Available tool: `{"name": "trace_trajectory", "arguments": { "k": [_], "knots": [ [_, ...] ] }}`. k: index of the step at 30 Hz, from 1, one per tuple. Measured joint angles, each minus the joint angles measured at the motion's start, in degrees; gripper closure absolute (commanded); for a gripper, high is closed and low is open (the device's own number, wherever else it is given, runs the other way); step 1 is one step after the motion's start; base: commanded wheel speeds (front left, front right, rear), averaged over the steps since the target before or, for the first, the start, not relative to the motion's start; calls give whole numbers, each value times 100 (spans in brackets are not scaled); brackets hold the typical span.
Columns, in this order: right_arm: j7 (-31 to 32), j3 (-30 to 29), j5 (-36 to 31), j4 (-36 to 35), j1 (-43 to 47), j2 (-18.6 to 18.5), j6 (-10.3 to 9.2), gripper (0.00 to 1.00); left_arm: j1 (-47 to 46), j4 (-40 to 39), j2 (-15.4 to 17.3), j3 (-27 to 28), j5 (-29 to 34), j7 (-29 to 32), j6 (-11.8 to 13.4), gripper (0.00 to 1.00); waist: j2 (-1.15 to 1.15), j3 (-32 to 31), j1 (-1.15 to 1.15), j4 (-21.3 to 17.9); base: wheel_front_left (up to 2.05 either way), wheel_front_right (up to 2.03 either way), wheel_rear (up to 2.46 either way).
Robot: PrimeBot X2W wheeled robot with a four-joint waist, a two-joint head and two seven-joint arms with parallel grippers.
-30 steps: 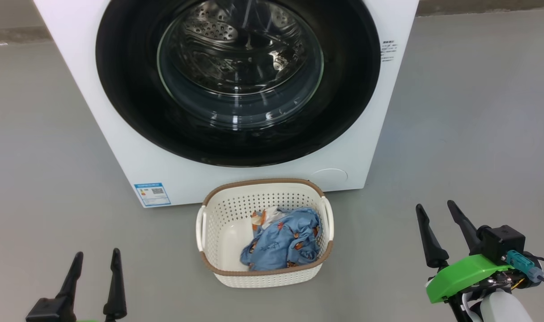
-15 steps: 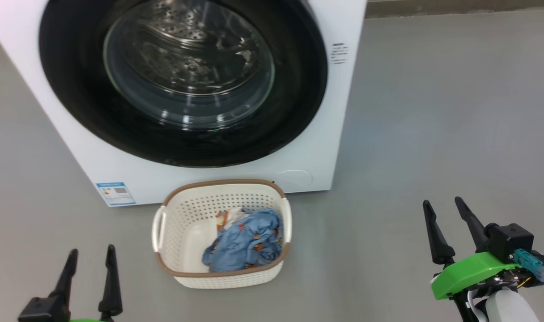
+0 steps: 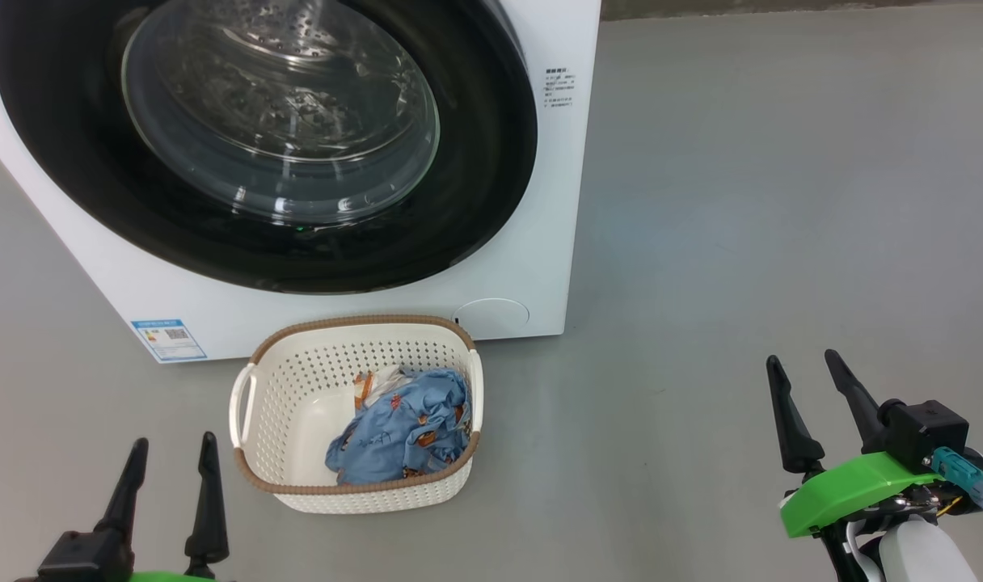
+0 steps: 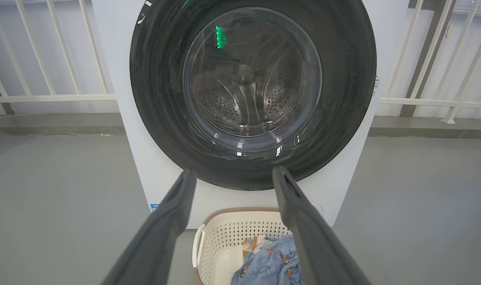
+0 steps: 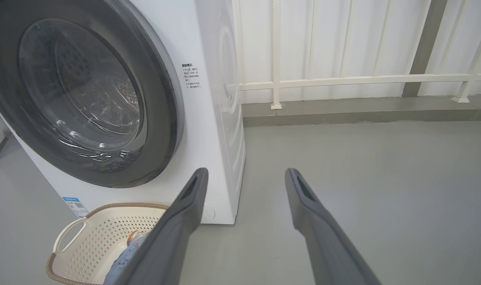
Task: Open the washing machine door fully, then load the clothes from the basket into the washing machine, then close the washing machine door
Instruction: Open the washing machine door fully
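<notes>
The white washing machine (image 3: 532,267) stands at the upper left of the head view, and its round black-rimmed glass door (image 3: 273,137) sits flush against the front. On the floor in front of it rests the cream basket (image 3: 245,404) with light-blue clothes (image 3: 402,436) bunched in its right half. My left gripper (image 3: 174,443) is open and empty at the lower left, short of the basket. Far to the right my right gripper (image 3: 802,359) also stands open and empty. The left wrist view looks at the door (image 4: 252,79) and the basket (image 4: 224,233); the right wrist view catches the machine's right front corner (image 5: 209,130).
Grey floor spreads out to the right of the machine. A white railing (image 5: 343,81) on a low kerb runs behind it. A blue label sticker (image 3: 168,339) and a round cap (image 3: 491,314) mark the machine's lower front.
The head camera has swung to the right, so the machine and basket sit further left in the picture. Both grippers stay open and keep their places.
</notes>
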Motion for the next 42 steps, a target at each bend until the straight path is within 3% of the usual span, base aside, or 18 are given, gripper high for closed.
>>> {"name": "trace_trajectory", "arguments": {
  "k": [27,34,42],
  "knots": [
    [0,44,234,-156,-191,11,0,0,5,-205,3,-107,-55,0,58,0,0,140,0,29,0,0,0],
    [0,3,969,-371,-582,3,0,0,22,-347,5,-218,-55,-1,155,0,0,244,0,58,0,0,0],
    [0,-270,2742,-320,-1341,24,0,0,16,-369,7,-442,-103,-1,159,0,0,432,0,145,0,0,0]
  ]
}}
